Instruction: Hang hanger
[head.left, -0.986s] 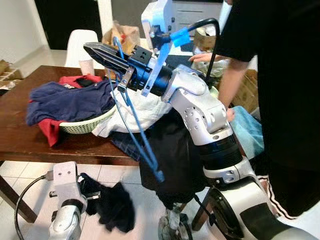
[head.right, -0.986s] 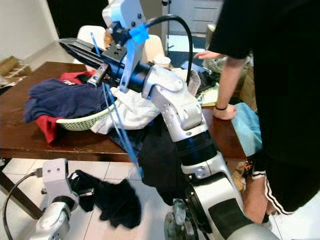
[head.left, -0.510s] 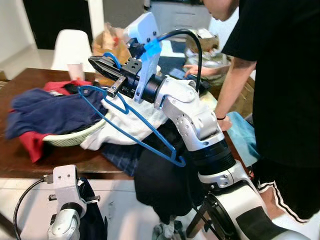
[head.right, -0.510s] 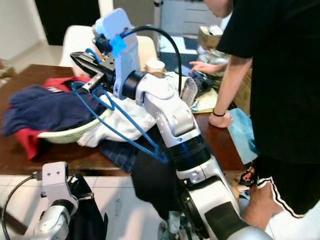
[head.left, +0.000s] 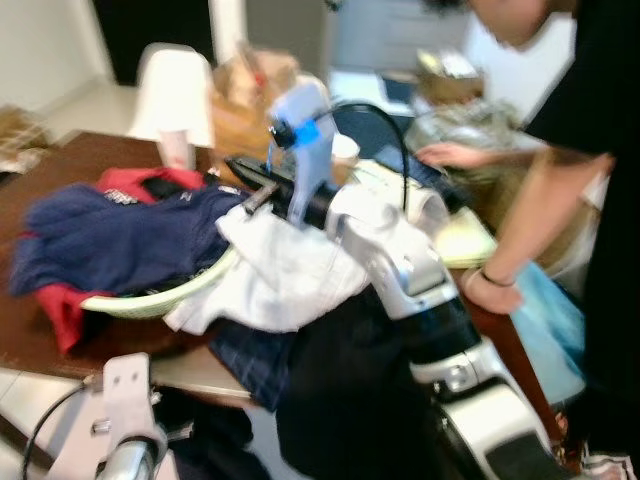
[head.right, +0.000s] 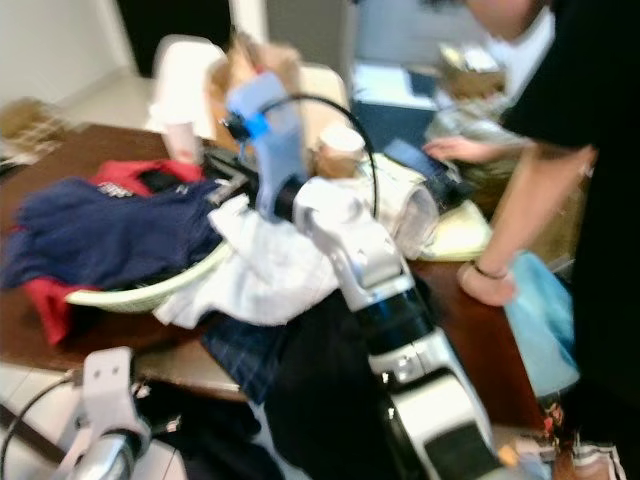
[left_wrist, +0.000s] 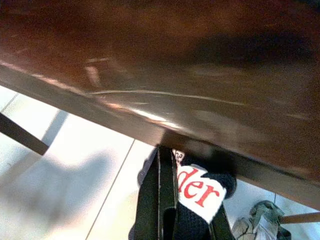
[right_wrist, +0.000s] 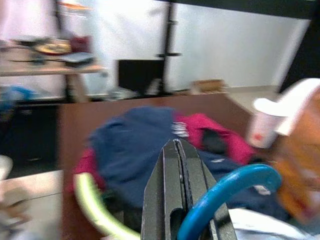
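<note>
My right gripper (right_wrist: 177, 146) is shut on the blue hanger (right_wrist: 235, 186), whose curved hook shows beside the fingers in the right wrist view. In the blurred eye views that arm reaches over the table, fingertips (head.left: 238, 166) above the navy garment (head.left: 120, 235) in the pale green basket (head.left: 160, 300). My left arm (head.left: 125, 400) hangs low beside the table. The left gripper (left_wrist: 161, 200) is shut on a black garment with a white patch and red letters (left_wrist: 197, 189), under the table edge.
A person in black (head.left: 600, 200) stands at the right, one hand (head.left: 495, 295) on the brown table (head.left: 30, 330), the other (head.left: 450, 155) further back. White cloth (head.left: 280, 280) and dark clothes spill over the table front. A white chair (head.left: 175, 85) and cup (head.left: 180, 150) stand behind.
The whole view has shifted and blurred. My right arm has dropped lower and stretched out over the basket, still holding the hanger. The left arm hangs as before.
</note>
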